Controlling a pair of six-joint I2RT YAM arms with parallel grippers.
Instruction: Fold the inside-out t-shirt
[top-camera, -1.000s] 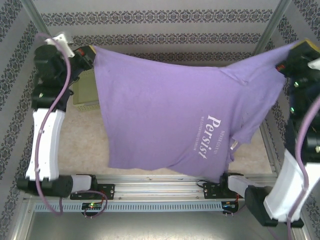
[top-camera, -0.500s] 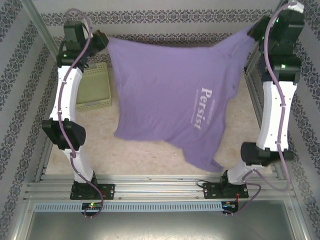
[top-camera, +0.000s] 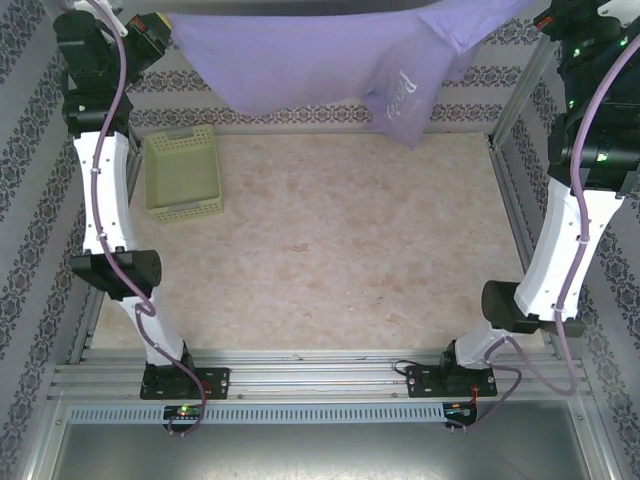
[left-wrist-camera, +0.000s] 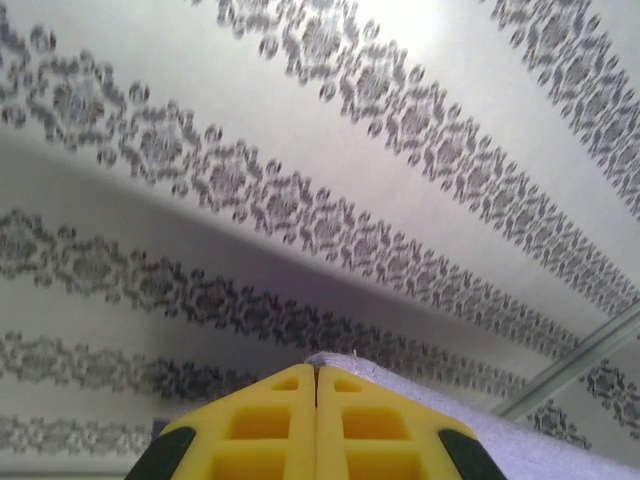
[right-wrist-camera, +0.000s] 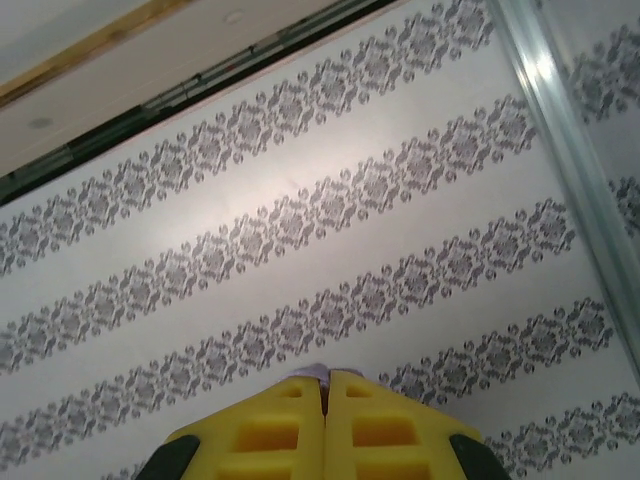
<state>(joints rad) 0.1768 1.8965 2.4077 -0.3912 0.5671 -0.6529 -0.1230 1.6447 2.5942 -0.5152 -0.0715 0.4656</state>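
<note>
Left gripper (left-wrist-camera: 316, 375) and right gripper (right-wrist-camera: 327, 380) each pinch the t-shirt (top-camera: 300, 60), stretched between them

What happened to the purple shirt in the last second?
The left gripper and right gripper swung away from the bases, carrying the shirt from over the table to the far end, where it hangs stretched between them. Both stayed shut on its edges; nothing was let go. The basket did not move.

Lavender t-shirt (top-camera: 300, 70), stretched wide high over table's far edge, white lettering on drooping right part
</note>
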